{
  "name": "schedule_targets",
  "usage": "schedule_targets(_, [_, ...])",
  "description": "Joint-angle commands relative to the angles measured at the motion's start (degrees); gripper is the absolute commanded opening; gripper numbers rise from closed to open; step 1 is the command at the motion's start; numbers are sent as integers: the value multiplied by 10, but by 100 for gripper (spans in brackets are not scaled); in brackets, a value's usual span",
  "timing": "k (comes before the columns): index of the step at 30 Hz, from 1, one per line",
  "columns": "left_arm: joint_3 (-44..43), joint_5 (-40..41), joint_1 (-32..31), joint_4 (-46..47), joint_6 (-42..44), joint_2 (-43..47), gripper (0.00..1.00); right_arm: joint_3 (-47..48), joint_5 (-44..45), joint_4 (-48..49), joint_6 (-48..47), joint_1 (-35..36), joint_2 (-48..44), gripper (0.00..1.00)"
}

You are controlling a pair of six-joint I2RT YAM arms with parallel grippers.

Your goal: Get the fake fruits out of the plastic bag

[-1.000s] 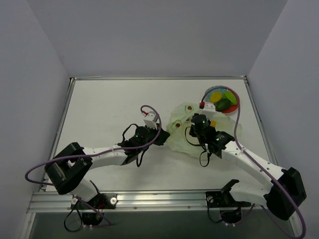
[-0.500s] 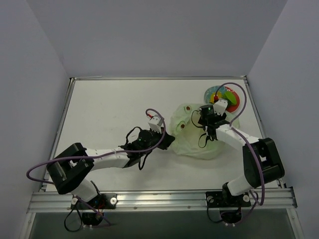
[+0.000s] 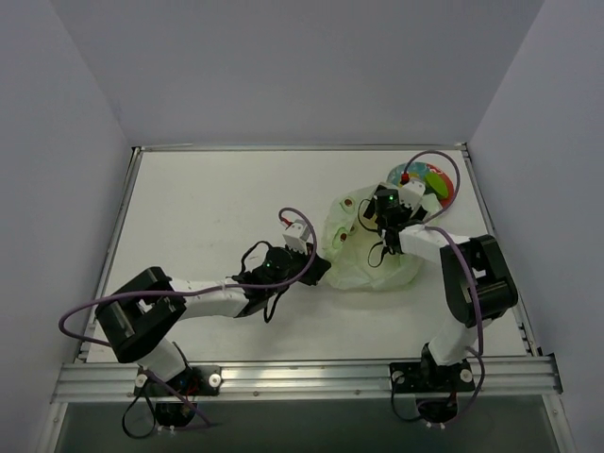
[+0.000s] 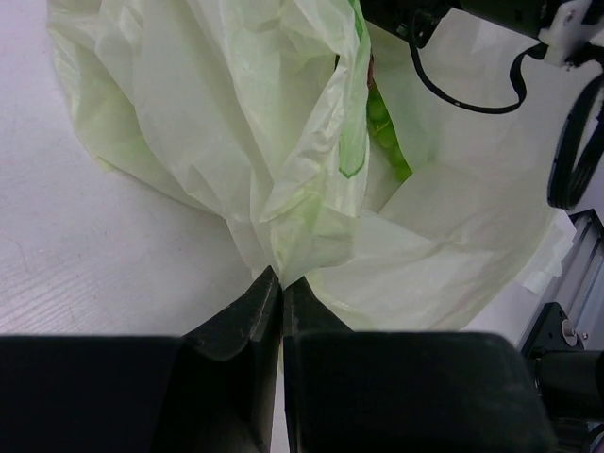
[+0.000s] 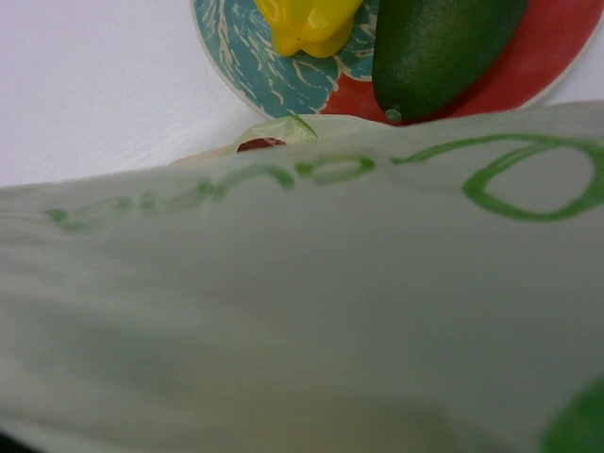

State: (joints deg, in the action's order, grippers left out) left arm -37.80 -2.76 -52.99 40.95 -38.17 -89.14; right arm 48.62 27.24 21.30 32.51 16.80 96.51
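In the left pincer (image 4: pixel 281 285), bag edge (image 4: pixel 294 238); green fruit (image 4: pixel 385 127) beyond.

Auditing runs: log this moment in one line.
left gripper: shut on pale-green plastic bag | right gripper: over bag, state unclear | round red-and-teal plate: yellow plastic fruit

My left arm (image 3: pixel 208 293) stretches low and forward, left gripper (image 4: pixel 281 283) pinched tight on the plastic bag (image 4: pixel 236 123). My right arm (image 3: pixel 472 283) folds back sharply at the elbow, and whether the right gripper (image 3: pixel 377 219) is open or closed is unclear.
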Motion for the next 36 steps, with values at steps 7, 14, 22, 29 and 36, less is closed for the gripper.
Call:
schedule_targets(7, [-32,-1,-2,27,-1,-8,2,81,8,55,-14,-18,79,99])
schedule_targets(14, [-32,0,-2,25,-1,-6,2,49,-3,68,-35,-10,40,43])
schedule_targets(22, [-27,7,-2,24,2,10,2,-67,-45,11,-37,46,-141,30])
schedule_targets(29, [-21,21,0,12,12,35,2,-139,-132,-85,4,102,-311,31])
schedule_targets(36, [-3,79,26,-32,22,91,2,-75,-233,-165,8,103,-453,30])
